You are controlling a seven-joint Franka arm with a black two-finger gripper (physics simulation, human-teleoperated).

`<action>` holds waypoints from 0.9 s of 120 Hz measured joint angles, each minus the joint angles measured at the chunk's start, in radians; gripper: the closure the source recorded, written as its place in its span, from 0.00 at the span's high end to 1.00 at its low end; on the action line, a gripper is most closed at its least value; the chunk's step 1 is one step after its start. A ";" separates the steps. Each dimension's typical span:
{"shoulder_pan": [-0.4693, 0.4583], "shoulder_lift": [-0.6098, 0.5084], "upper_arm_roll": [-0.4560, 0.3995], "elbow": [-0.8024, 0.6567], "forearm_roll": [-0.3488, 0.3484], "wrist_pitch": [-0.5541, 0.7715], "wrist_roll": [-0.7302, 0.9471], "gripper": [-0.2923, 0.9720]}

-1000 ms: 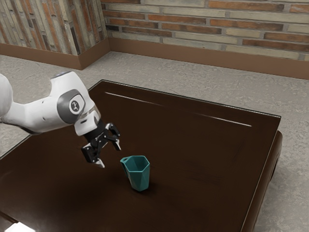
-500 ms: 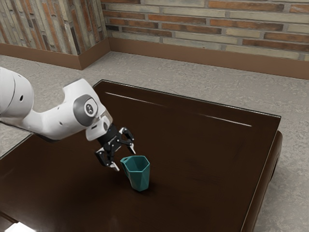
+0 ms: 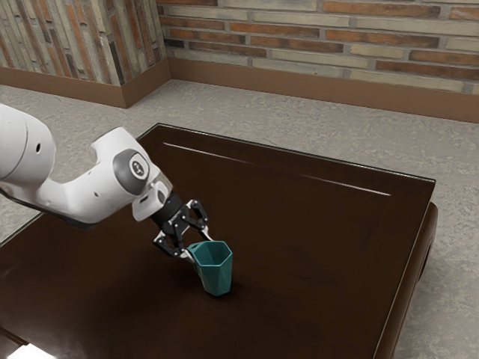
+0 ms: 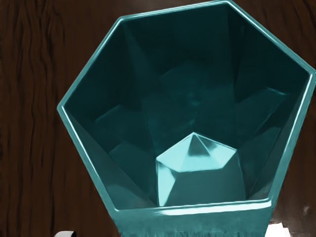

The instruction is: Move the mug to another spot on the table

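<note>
The mug (image 3: pixel 212 268) is standing upright on the table (image 3: pixel 322 224). The gripper (image 3: pixel 187 238) is hanging tilted against the mug's rim on the exterior view's left, fingers spread apart and clamping nothing. The mug's open mouth is lying just ahead of and below the hand, so the handle is probably what the fingers will be closing on.

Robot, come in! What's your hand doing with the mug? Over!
Hand open, at mug's rim. Mug upright on table, not gripped. Nothing in the way. Over.
</note>
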 joint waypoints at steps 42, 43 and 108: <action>0.008 0.020 0.000 -0.001 -0.062 0.001 0.035 0.36; 0.008 0.020 0.000 -0.001 -0.064 0.001 0.035 0.36; 0.042 0.019 0.160 0.055 -0.148 -0.117 0.044 0.22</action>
